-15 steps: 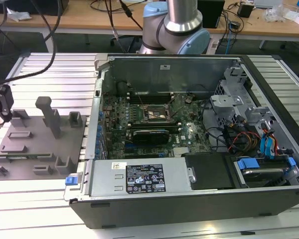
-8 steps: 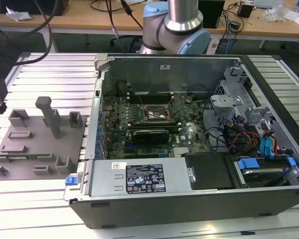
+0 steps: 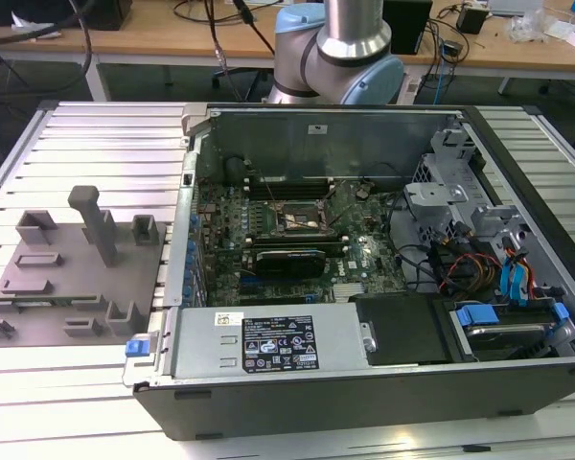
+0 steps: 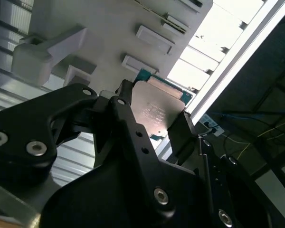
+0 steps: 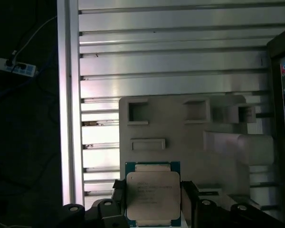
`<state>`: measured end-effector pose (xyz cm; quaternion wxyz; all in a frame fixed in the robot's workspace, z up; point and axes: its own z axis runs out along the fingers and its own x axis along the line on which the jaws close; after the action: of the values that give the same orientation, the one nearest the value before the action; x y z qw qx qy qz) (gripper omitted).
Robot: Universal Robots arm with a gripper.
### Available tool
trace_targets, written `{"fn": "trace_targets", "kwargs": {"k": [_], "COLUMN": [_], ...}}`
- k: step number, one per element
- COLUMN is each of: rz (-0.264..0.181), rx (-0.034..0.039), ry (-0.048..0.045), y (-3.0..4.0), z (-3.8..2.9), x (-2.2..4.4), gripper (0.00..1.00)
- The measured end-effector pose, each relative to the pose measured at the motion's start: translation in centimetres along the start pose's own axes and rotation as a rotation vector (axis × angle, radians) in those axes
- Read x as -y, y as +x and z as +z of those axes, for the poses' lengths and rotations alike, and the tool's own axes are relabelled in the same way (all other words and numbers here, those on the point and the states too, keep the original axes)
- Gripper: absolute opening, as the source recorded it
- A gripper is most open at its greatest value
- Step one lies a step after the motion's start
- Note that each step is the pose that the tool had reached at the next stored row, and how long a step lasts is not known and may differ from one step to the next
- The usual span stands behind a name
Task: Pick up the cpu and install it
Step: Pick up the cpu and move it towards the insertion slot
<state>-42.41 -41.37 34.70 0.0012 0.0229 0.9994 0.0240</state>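
The cpu (image 5: 153, 197) is a flat square chip with a silvery metal top and a thin green rim. It sits between the two black fingers of my gripper (image 5: 153, 191), which is shut on its opposite edges. In the second wrist view the same cpu (image 4: 157, 110) shows its metal lid, with one finger (image 4: 128, 118) on each side. Chip and gripper hang above the grey plastic fixture plate (image 5: 190, 137). In the exterior view the open computer case (image 3: 364, 259) shows the motherboard, with its square processor socket (image 3: 302, 218) near the middle.
The fixture plate (image 3: 77, 264) with its blocks and a tall post (image 3: 98, 225) lies on the ribbed aluminium table (image 3: 86, 134) at the exterior view's left. The case holds a power supply (image 3: 273, 343), cables and drive bays (image 3: 498, 259). The arm's base (image 3: 340, 57) stands behind the case.
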Motion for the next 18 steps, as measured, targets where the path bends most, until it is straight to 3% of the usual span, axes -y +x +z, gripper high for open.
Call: {"fn": "trace_targets", "kwargs": {"k": [11,13,14,16,18], "rz": [0.0,0.0,0.0,0.0,0.0], "rx": [0.0004,0.0006,0.0008,0.001,0.0013], "ry": [-0.0001,0.0,-0.0001,-0.0001,-0.0002], "y": [-0.01,0.0,-0.01,-0.01,-0.01], "z": [-4.53,-5.45,-6.23,-7.03,-7.3], "x": [-0.25,-0.3,-0.34,-0.39,-0.4], "gripper": [0.55,0.55,0.55,0.55,0.55]}}
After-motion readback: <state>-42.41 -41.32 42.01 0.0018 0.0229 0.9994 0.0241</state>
